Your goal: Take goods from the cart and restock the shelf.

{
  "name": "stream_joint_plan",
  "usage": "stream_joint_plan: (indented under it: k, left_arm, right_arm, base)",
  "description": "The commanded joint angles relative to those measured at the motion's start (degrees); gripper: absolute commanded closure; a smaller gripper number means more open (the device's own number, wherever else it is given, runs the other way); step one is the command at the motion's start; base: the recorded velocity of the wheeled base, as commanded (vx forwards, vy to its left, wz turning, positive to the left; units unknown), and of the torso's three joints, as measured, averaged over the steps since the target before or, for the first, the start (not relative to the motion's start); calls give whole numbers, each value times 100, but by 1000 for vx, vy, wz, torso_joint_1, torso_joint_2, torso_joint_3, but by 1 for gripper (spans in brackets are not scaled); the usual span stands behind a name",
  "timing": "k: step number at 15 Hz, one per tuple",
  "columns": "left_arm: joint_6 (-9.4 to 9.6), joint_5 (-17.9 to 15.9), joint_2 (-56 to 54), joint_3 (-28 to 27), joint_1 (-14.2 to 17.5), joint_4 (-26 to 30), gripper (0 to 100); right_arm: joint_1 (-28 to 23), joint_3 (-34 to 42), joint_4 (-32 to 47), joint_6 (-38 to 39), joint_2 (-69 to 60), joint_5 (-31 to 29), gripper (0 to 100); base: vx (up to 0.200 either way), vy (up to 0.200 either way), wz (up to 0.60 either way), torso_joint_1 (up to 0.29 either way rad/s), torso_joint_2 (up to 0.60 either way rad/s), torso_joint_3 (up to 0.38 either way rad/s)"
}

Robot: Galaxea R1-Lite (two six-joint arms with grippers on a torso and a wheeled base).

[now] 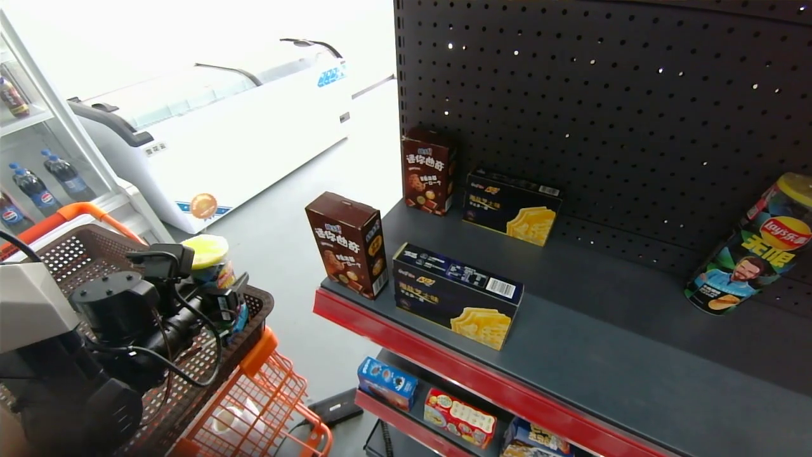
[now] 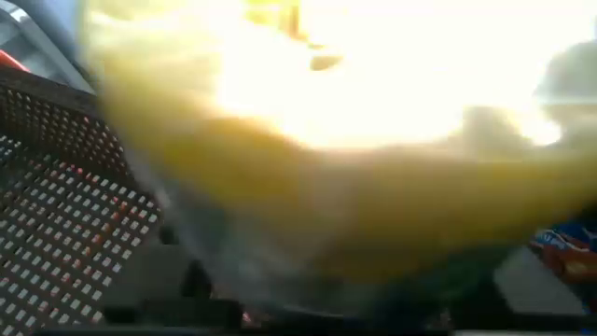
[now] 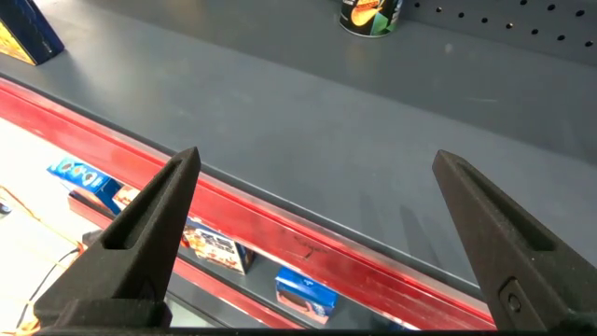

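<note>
Left gripper's (image 1: 222,295) jaws are closing on a yellow-lidded can (image 1: 209,252) left of the shelf (image 3: 373,121); right gripper's (image 3: 317,157) jaws gape above that shelf.

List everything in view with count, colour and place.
shelf: 1, dark grey, red front edge, at right
cart: 1, orange with brown basket, at left
brown boxes: 2, brown, upright at the shelf's left end, one front, one back
blue boxes: 2, dark blue and yellow, beside them, one front, one back
shelf can: 1, green, yellow lid, leaning on the pegboard at right
cart can: 1, yellow lid, above the cart basket
lower packs: at least 3, blue and red, tier below
freezer: 1, white, beyond the cart
left hand: 1, black, closing on cart can
right hand: 1, black, open, over shelf front
</note>
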Motion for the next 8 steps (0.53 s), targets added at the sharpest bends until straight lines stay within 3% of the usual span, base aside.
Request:
stream_joint_plan:
  k: [1, 7, 8]
  left_arm:
    - [15, 1, 134, -136, 2, -3, 100]
    - [15, 45, 63, -119, -147, -3, 100]
    - [103, 124, -244, -136, -262, -3, 100]
  right_arm:
    - [2, 0, -1, -2, -2, -2, 0]
    - [2, 0, -1, -2, -2, -2, 0]
    - [2, 0, -1, -2, -2, -2, 0]
  base:
    - [0, 0, 0, 0, 0, 0]
    - [0, 0, 0, 0, 0, 0]
    - [0, 0, 0, 0, 0, 0]
